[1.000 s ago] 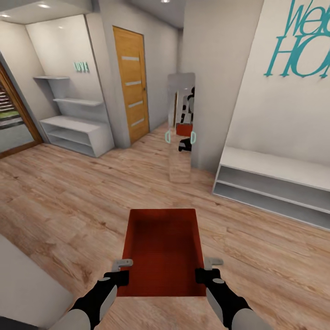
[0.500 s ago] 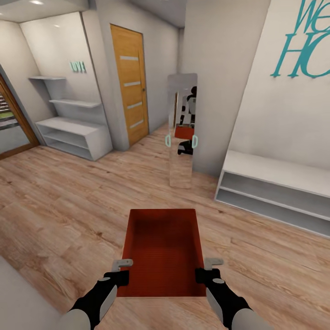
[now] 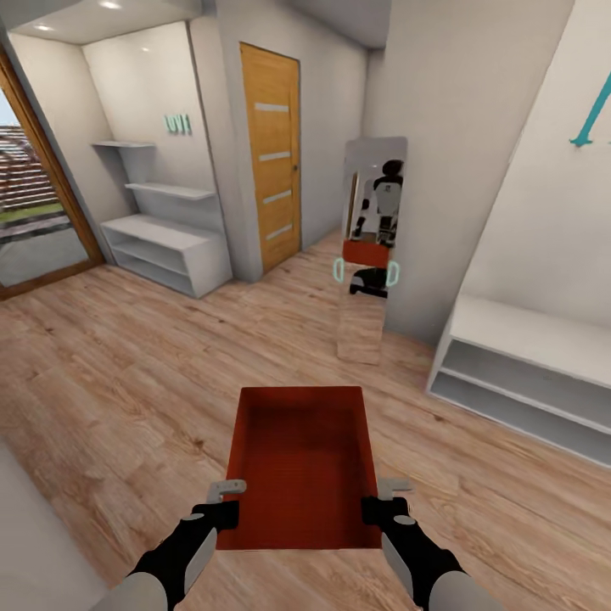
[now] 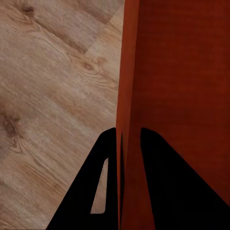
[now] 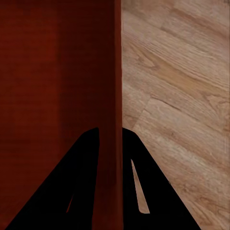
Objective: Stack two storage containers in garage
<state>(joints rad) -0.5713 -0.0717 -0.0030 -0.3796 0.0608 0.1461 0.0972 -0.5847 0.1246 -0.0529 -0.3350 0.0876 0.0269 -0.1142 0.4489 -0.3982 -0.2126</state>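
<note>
Left claw [image 3: 222, 502] pinches the left wall of one storage container [image 3: 301, 467], and the right claw [image 3: 383, 499] pinches its right wall; each wrist view shows a wall edge clamped between dark fingers [image 4: 158, 191]. This orange-red bin sits at lower centre of the head view, held level above the wood plank floor [image 3: 127, 382]. At upper centre a mirror [image 3: 369, 246] reflects the robot, beside a wooden door [image 3: 273, 157]. White shelves [image 3: 526, 373] stand at right.
</note>
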